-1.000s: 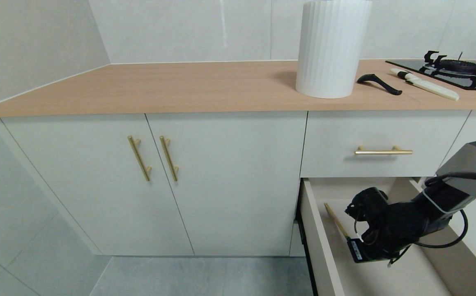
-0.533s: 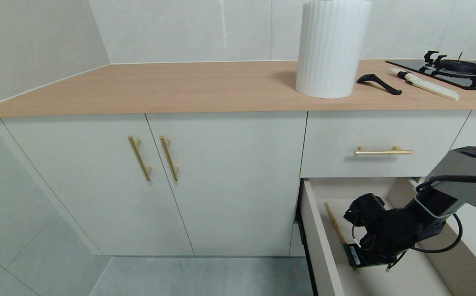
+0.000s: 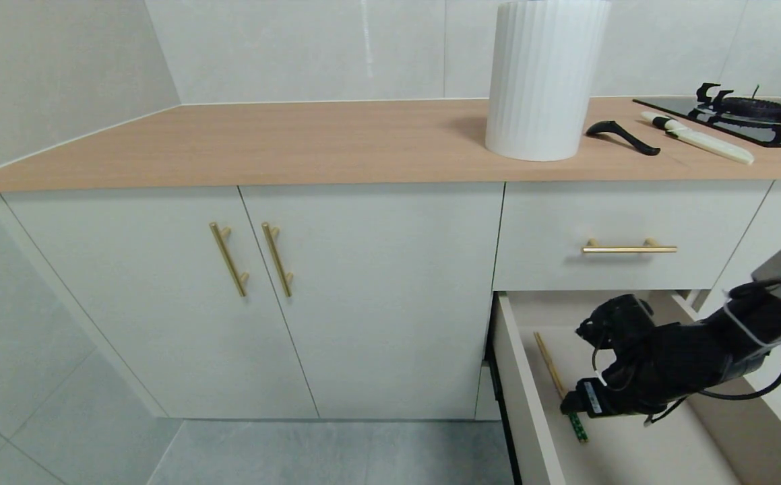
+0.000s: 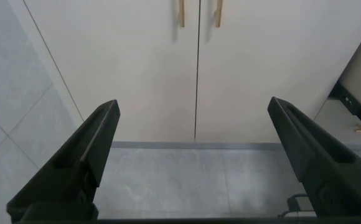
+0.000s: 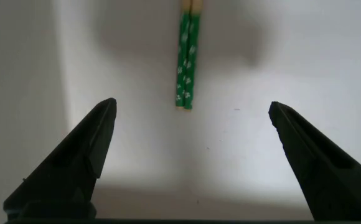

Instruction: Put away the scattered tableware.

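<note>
Right hand (image 5: 190, 158) spread wide in the drawer (image 3: 523, 404), chopsticks (image 5: 187, 56) just ahead of it (ungripped); on the tabletop (image 3: 296, 141) above: white canister (image 3: 542, 81), knife (image 3: 697, 140). Left hand (image 4: 193, 155) wide too.

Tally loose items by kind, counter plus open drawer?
Chopsticks: 2
Knife: 1
Black utensil: 1
White canister: 1
Total: 5
</note>
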Available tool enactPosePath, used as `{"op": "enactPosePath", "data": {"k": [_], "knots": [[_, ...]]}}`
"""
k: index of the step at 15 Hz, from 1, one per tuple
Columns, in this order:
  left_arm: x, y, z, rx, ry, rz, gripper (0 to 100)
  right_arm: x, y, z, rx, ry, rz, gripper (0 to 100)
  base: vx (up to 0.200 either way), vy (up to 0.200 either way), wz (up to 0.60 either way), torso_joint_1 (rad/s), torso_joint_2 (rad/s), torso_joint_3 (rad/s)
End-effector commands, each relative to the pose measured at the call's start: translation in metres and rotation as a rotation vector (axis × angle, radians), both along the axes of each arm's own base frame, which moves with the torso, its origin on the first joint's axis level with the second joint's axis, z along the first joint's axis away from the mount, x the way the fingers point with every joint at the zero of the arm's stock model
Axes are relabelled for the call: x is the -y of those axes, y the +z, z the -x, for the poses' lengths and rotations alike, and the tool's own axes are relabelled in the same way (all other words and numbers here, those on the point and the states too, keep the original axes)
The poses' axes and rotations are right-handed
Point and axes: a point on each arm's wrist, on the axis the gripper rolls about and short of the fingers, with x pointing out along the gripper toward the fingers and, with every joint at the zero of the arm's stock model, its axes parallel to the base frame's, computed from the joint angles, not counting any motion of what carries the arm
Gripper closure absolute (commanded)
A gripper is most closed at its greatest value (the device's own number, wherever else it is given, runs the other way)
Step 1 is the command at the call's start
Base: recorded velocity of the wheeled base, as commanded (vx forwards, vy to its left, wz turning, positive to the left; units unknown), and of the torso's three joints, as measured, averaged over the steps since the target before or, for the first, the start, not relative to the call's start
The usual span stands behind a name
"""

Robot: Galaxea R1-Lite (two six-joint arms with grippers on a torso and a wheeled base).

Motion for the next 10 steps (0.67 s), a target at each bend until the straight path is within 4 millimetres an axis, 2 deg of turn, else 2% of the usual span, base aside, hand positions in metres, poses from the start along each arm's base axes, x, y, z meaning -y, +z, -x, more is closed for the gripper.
{"op": "enactPosePath", "data": {"k": [1,4,5,6,7,10], "knots": [[0.0,0.0,0.0,-0.001,0.0,0.0,0,0.034,0.079,0.019,0.179,-0.091,-0.037,0,0.0,0.0,0.0,0.0,0.0,0.0],[0.0,0.0,0.0,-0.001,0.002,0.0,0,0.075,0.138,0.042,0.24,-0.156,-0.075,0,0.0,0.0,0.0,0.0,0.0,0.0],[0.0,0.0,0.0,-0.001,0.0,0.0,0,0.087,0.147,0.047,0.27,-0.148,-0.077,0,0.0,0.0,0.0,0.0,0.0,0.0],[0.0,0.0,0.0,-0.001,0.0,0.0,0,0.087,0.147,0.047,0.27,-0.148,-0.077,0,0.0,0.0,0.0,0.0,0.0,0.0],[0.0,0.0,0.0,-0.001,0.0,0.0,0,0.1,0.155,0.056,0.302,-0.136,-0.039,0,0.0,0.0,0.0,0.0,0.0,0.0],[0.0,0.0,0.0,-0.001,0.0,0.0,0,0.102,0.161,0.062,0.326,-0.127,-0.033,0,0.0,0.0,0.0,0.0,0.0,0.0]]}}
